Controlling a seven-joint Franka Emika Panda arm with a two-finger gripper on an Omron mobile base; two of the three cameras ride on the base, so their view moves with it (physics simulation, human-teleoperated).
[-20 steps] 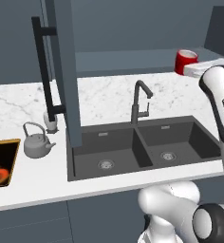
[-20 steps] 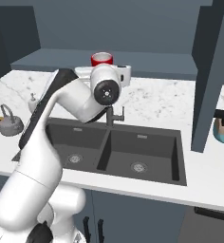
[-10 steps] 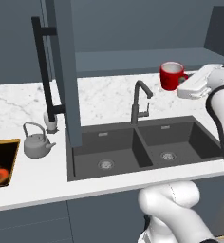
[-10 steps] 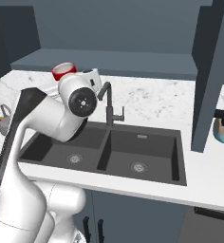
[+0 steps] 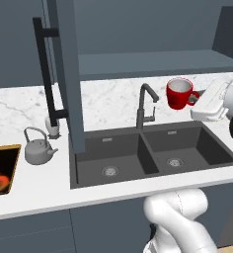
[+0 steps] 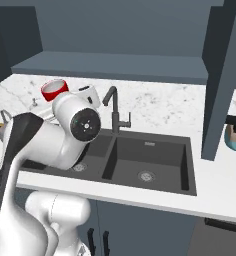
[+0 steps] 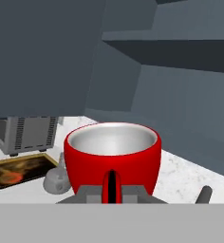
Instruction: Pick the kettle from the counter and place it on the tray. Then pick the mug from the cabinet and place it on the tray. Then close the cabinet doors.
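My gripper point(image 7: 112, 190) is clamped on the handle of the mug point(image 5: 180, 93), held in the air above the sink point(image 5: 153, 153). The kettle point(image 5: 38, 148) sits on the tabletop point(image 5: 34, 190) beside the tray point(image 5: 2, 170), not on it; the cabinet doors point(image 5: 64, 74) remain open

The small bright red mug point(image 5: 180, 93) has a white inside. The squat metal kettle point(image 5: 37, 149) is grey, the shallow rectangular tray point(image 5: 2, 169) dark brown-orange with a yellowish rim, the marble counter point(image 5: 108, 104) white, grey-veined.
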